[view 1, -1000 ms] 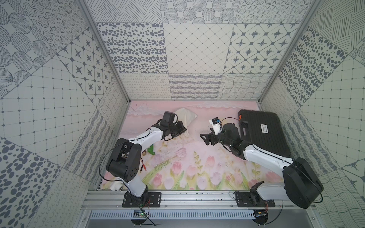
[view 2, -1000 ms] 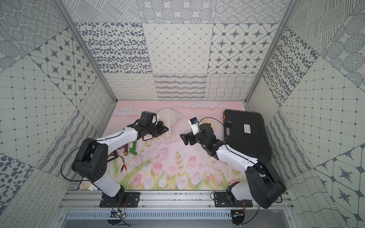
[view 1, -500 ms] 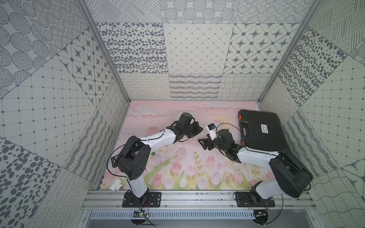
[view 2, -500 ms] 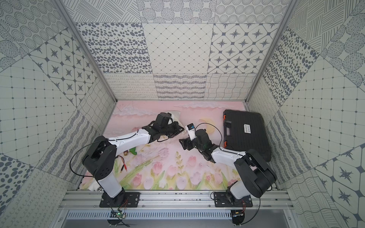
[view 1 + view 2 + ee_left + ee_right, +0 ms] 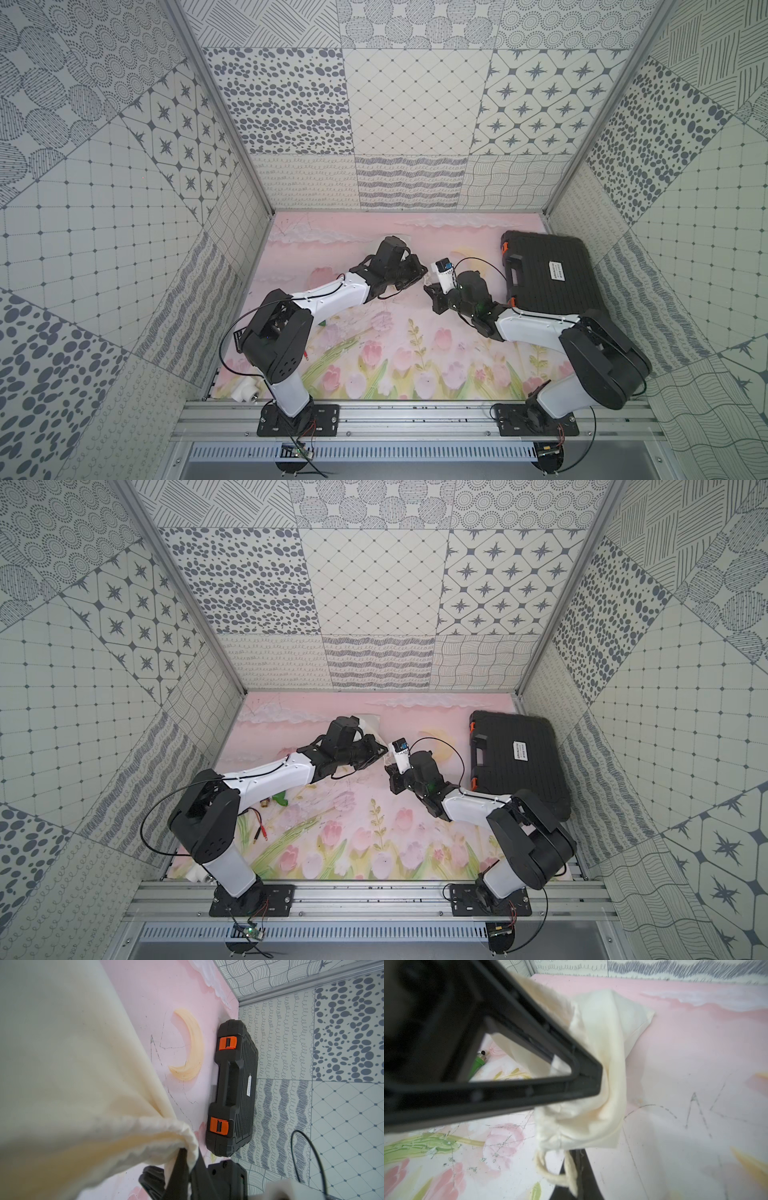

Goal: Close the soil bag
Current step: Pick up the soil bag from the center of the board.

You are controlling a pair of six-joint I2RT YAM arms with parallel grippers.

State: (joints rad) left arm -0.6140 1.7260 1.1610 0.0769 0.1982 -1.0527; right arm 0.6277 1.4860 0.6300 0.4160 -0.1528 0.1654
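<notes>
**Both grippers closed at the neck of the cloth bag**

The soft cream cloth drawstring soil bag [image 5: 604, 1059] rests on the pink flower-printed worktop [image 5: 374, 357] near its far edge, left of the middle. In both top views the left arm hides most of it. The left gripper [image 5: 188, 1167] is clamped narrow on the gathered hem at the bag's neck, with cloth pinched between its black fingers [image 5: 176, 1174]. Just beside it, the right gripper [image 5: 431, 287] is closed tight. The right wrist view shows the thin pale cord [image 5: 550, 1176] looping out of the neck and into its tips. A large black ribbed hard case [image 5: 548, 274] with orange latches lies flat in the far right corner, well apart from the bag. A small green cylinder with a metal end [image 5: 280, 799] lies toward the left edge.
</notes>
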